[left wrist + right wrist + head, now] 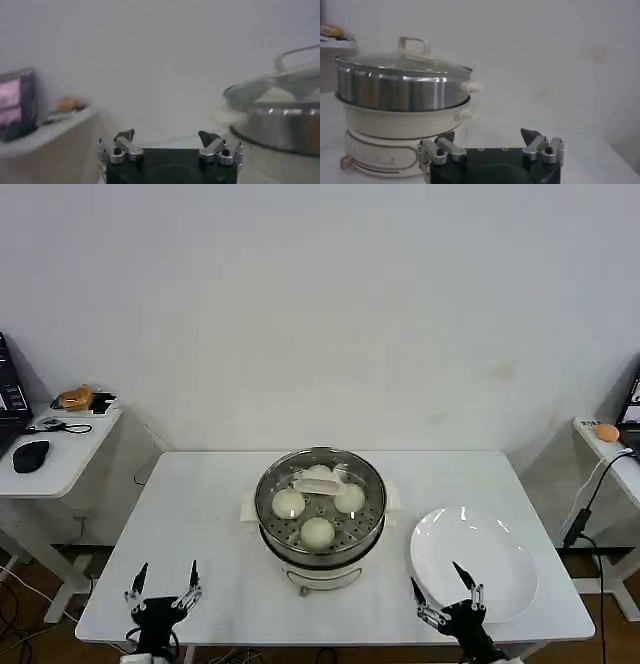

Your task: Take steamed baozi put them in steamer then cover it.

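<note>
On table (pixel 210 514), covered steamer (pixel 320 514), 4 baozi (pixel 318 532)

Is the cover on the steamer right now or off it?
On. The cover sits level on the steamer rim, handle up; the steamed baozi show through its glass.

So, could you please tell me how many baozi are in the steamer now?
4 baozi, all under the cover in the steamer: left, front, right, and back, partly hidden by the handle.
</note>
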Motion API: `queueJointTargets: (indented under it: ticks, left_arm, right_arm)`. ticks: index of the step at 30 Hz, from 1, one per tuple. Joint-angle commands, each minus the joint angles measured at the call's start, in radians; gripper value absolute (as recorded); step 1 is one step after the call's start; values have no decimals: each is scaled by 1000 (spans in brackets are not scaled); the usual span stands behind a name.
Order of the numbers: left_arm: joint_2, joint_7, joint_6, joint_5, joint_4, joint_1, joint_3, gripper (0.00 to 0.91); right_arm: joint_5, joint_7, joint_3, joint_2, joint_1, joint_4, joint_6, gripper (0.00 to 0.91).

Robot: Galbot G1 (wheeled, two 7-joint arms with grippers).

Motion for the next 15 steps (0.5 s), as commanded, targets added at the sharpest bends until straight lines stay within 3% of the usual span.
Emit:
queueJointTargets:
  ticks: [1,11,15]
  left_arm:
    - [-13,8,-35,-110,26,87,-65,907]
    - [-28,48,8,-106,-17,114,-61,907]
    - [-36,45,14,-102,-26,117,-57,907]
  right_arm:
    - [25,34,-27,-22,-11,14,-24,907]
    - [81,87,-55,-43,-5,31,-131,907]
    - [159,142,-75,-90,-7,54,-197,907]
